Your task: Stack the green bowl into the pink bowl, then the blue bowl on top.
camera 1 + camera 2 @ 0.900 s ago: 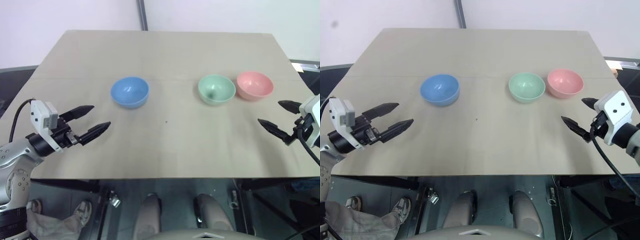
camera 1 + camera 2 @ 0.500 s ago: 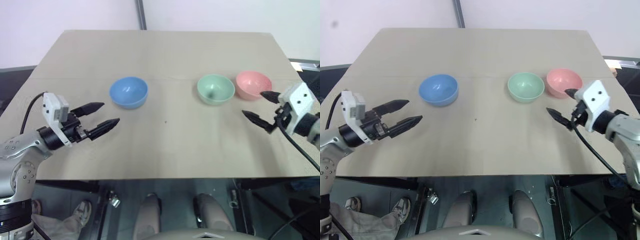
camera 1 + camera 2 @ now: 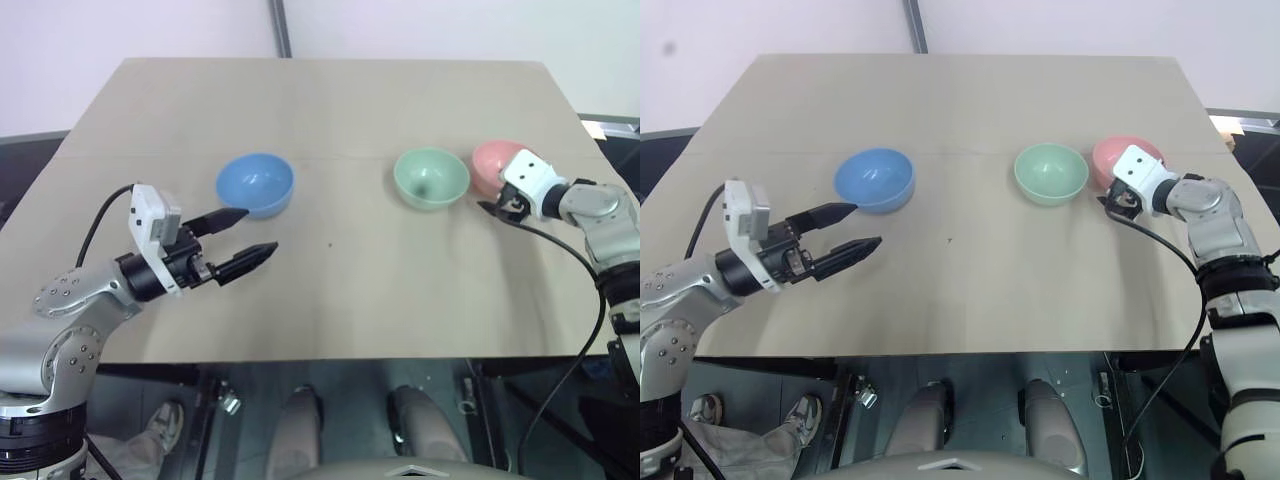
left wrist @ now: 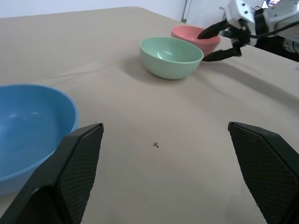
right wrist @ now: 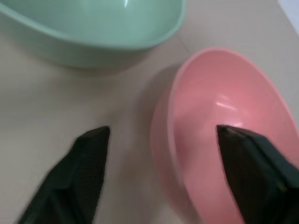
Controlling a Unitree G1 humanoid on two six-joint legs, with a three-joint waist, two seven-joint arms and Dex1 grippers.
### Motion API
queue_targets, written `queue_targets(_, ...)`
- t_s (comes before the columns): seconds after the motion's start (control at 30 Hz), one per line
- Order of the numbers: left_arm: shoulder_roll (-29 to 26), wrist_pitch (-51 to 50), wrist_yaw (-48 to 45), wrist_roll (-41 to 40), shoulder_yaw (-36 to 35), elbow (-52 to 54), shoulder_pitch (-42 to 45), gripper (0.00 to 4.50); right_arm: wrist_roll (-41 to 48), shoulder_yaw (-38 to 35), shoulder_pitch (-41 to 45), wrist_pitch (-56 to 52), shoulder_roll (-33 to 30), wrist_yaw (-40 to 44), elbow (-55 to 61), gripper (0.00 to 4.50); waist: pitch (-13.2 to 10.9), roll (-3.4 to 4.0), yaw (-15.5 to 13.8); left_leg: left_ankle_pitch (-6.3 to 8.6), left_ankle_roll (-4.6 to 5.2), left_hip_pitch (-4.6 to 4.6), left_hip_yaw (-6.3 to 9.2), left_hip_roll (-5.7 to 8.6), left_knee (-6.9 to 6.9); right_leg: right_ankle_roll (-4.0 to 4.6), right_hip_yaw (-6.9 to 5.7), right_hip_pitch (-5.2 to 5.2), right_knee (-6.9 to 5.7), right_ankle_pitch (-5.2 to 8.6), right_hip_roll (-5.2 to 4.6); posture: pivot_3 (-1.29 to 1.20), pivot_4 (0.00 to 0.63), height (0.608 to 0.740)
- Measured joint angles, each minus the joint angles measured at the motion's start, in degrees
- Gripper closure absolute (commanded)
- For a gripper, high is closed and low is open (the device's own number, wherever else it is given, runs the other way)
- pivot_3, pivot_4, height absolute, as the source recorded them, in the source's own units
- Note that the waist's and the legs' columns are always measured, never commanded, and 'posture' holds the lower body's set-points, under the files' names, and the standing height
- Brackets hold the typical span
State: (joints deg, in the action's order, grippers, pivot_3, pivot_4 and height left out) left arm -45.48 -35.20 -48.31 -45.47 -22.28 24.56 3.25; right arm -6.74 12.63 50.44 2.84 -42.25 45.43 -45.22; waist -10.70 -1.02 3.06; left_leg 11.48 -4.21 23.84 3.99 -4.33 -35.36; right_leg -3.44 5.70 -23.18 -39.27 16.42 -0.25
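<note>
Bowls: three small round glossy bowls, one of each colour, all upright on the table and none stacked.
Table: one pale beige wooden table [image 3: 330, 110], with a small dark speck [image 4: 155, 145] near its middle.
Blue bowl: the light sky-blue smooth bowl [image 3: 255, 184] stands alone on the robot's left side of the table, well apart from the other two.
Green bowl: the pale mint-green smooth bowl [image 3: 431, 179] stands right of centre, just beside the pink one; their rims do not touch.
Pink bowl: the salmon-pink smooth bowl [image 3: 493, 162] is the rightmost, partly covered by the right arm's white wrist in the head views.
Grippers: two, each with two black fingers.
Left gripper: the left gripper [image 3: 243, 241] hovers over the table just in front of the blue bowl, fingers spread wide, nothing between them.
Right gripper: the right gripper [image 5: 163, 140] is at the pink bowl's near rim, parted, one finger [image 5: 250, 172] inside the bowl and the other outside its wall; it is not clamped on it.
Left wrist view adds: all three bowls in a row, with the right gripper's black fingers astride the pink rim.
Right wrist view adds: the rim between the fingers up close, and the gap of table between pink and green walls.
</note>
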Motion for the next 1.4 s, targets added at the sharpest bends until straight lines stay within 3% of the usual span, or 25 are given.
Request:
queue_targets(0.07, 0.1, -0.4, 0.6, -0.9, -0.5, 1.3, -1.0, 0.0, -1.9, 1.1, 2.3, 3.1, 0.2, 1.7, -5.4, 2.67, 0.0, 0.0, 0.0, 0.0, 0.0, 0.01, -0.01, 0.0, 0.02, 0.0, 0.0, 0.01, 0.1, 0.0, -0.01, 0.0, 0.15, 0.74)
queue_targets(0.13, 0.2, -0.6, 1.2, -1.5, -1.5, 2.2, -2.1, 0.0, -3.7, 2.1, 3.6, 5.8, 0.3, 2.4, -9.5, 3.78, 0.0, 0.0, 0.2, 0.0, 0.0, 0.01, -0.02, 0.0, 0.06, 0.0, 0.0, 0.02, 0.16, -0.01, -0.03, 0.0, 0.15, 0.74)
queue_targets(0.2, 0.2, -0.6, 1.6, -1.9, -2.3, 2.6, -3.1, 0.0, -4.7, 2.2, 4.1, 8.3, 0.3, 2.8, -11.3, 4.42, 0.0, 0.01, 0.3, 0.0, 0.0, 0.0, -0.03, 0.0, 0.06, 0.0, 0.01, 0.03, 0.16, -0.01, -0.04, 0.0, 0.15, 0.74)
queue_targets(0.3, 0.9, -0.6, 2.1, -2.1, -2.3, 3.2, -3.6, 0.0, -5.8, 2.3, 4.2, 9.8, -0.4, 3.9, -10.9, 4.42, 0.0, 0.05, 0.4, 0.0, 0.0, 0.0, -0.03, 0.01, 0.05, -0.01, 0.01, 0.04, 0.15, -0.02, -0.04, 0.0, 0.15, 0.74)
queue_targets(0.43, 1.3, -0.3, 2.2, -1.9, -2.1, 3.0, -3.5, 0.0, -3.3, -0.4, -3.0, 6.0, -5.3, 9.0, 4.2, 4.42, -0.1, 0.17, 0.0, 0.0, 0.0, 0.01, -0.01, 0.01, 0.07, -0.01, -0.01, 0.04, 0.14, -0.01, -0.04, 0.0, 0.15, 0.74)
queue_targets(0.5, 1.5, 0.2, 2.1, -1.8, -2.0, 2.7, -3.4, 0.0, 0.1, -2.7, -8.4, -0.3, -7.6, 12.1, 15.0, 4.42, -0.1, 0.2, -0.4, 0.0, 0.0, 0.01, 0.01, 0.01, 0.09, -0.01, -0.01, 0.04, 0.13, -0.01, -0.03, 0.0, 0.15, 0.74)
queue_targets(0.63, 1.9, 1.1, 1.2, -0.8, -1.5, 0.4, -2.7, 0.0, 11.9, -7.1, -21.3, -22.3, -10.7, 17.8, 48.6, 4.42, -0.2, 0.36, -0.3, 0.0, 0.01, -0.09, 0.02, -0.01, 0.08, -0.02, 0.0, 0.04, 0.02, 0.0, 0.0, 0.0, 0.15, 0.74)
queue_targets(0.8, 1.9, 1.8, -0.8, 0.1, -1.3, -1.8, -3.5, 0.0, 20.8, -5.3, -23.1, -37.9, -4.8, 15.2, 71.2, 4.42, -0.2, 0.33, -0.2, 0.0, 0.0, -0.1, 0.07, -0.01, -0.13, -0.09, -0.02, 0.04, -0.17, 0.03, 0.04, 0.0, 0.15, 0.74)
queue_targets(0.97, 1.0, 2.5, -3.0, 1.6, -1.7, -3.9, -5.1, 0.0, 16.1, 8.6, -17.8, -40.5, 6.9, 8.7, 71.8, 4.42, -0.2, 0.14, -0.2, 0.0, 0.0, -0.02, 0.08, -0.01, -0.59, -0.28, -0.02, 0.02, -0.46, 0.15, 0.05, 0.0, 0.15, 0.74)
queue_targets(1.17, 0.5, 2.4, -3.1, 1.4, -3.9, -3.4, -7.3, 0.0, 9.2, 16.5, -11.5, -35.5, 15.1, 5.0, 61.5, 4.42, -0.2, 0.05, -0.3, 0.01, 0.0, -0.02, 0.09, -0.05, -0.52, -0.04, -0.03, -0.01, -0.48, 0.02, 0.07, 0.0, 0.15, 0.74)
queue_targets(1.4, 0.5, 2.3, -2.6, 1.0, -5.4, -2.4, -9.1, 0.0, 4.0, 18.7, -10.1, -27.1, 19.4, 2.8, 52.7, 1.53, -0.2, 0.02, -0.6, 0.01, -0.01, 0.05, 0.12, -0.05, -0.49, -0.02, -0.07, -0.05, -0.48, 0.01, 0.07, 0.0, 0.15, 0.74)
